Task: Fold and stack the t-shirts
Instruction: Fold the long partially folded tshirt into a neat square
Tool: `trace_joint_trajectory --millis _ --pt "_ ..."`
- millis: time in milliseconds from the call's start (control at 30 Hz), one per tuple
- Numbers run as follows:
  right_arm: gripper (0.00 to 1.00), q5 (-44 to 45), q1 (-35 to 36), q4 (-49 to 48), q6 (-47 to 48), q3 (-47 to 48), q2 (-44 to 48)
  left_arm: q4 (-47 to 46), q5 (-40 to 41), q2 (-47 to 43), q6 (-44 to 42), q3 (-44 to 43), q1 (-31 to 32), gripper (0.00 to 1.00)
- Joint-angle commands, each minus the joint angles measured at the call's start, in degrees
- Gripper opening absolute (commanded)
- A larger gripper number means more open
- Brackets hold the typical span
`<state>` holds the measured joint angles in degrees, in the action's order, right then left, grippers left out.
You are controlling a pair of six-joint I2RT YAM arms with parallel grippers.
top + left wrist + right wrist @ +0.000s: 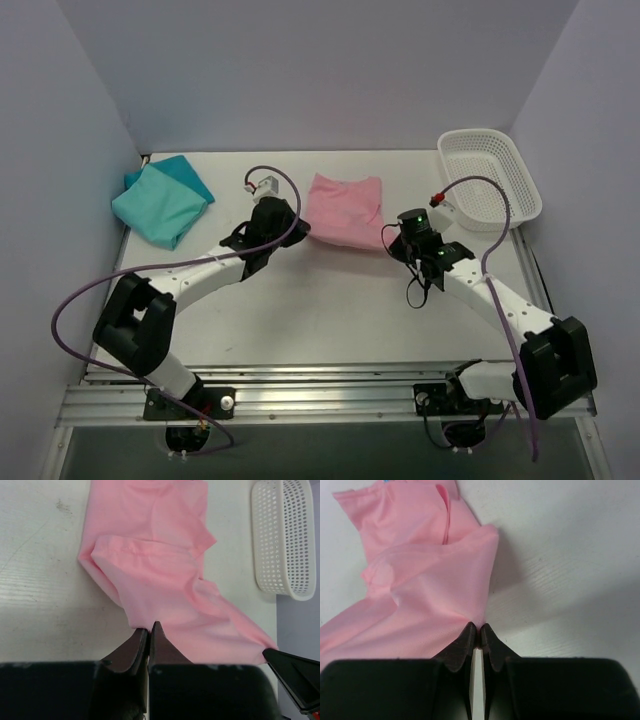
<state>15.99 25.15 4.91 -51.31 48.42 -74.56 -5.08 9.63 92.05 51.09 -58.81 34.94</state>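
Folding pink t-shirt [345, 208], pinched at near corners by clenched left gripper [148, 631] and right gripper [479, 630]. Next: lift evenly, fold toward far edge.

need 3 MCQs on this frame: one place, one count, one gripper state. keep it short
1. Where does the teal t-shirt lie?
A far-left corner
B far-right corner
C near edge, centre

2. How many t-shirts are in view?
A three
B one
C two

3. What state is the left gripper in?
A open, above the cloth
B shut on the pink t-shirt
C shut on the teal t-shirt

1 A: the top view shows it at far left.
2 A: one teal, one darker blue and one pink.
3 B: the left wrist view shows fingertips closed on pink cloth.
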Motion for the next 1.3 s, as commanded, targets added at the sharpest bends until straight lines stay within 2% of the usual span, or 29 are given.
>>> trace_joint_trajectory --millis 0,433,567,900,1067,1267 --pt "0.0 4.0 0.2 9.3 1.0 0.5 3.7 3.3 3.3 -2.4 -1.2 1.3 1.4 0.02" --pt "0.0 4.5 2.0 16.0 1.4 4.9 10.7 10.8 5.0 -12.0 -0.4 0.3 4.6 0.04" --pt "0.0 5.7 2.1 16.5 2.1 6.5 11.0 11.2 5.9 -13.8 0.0 0.4 4.9 0.08" --pt "0.0 6.8 1.6 12.1 3.8 14.8 -5.0 11.9 7.5 -5.7 -1.9 -8.2 3.2 0.09" --pt "0.0 6.9 0.1 10.5 4.3 20.2 -15.1 11.5 3.9 -0.1 -2.1 -13.1 0.0 0.1" --pt "0.0 6.2 -1.1 10.2 4.6 27.1 -22.4 9.6 0.0 6.9 -2.5 -17.8 -3.3 0.1"
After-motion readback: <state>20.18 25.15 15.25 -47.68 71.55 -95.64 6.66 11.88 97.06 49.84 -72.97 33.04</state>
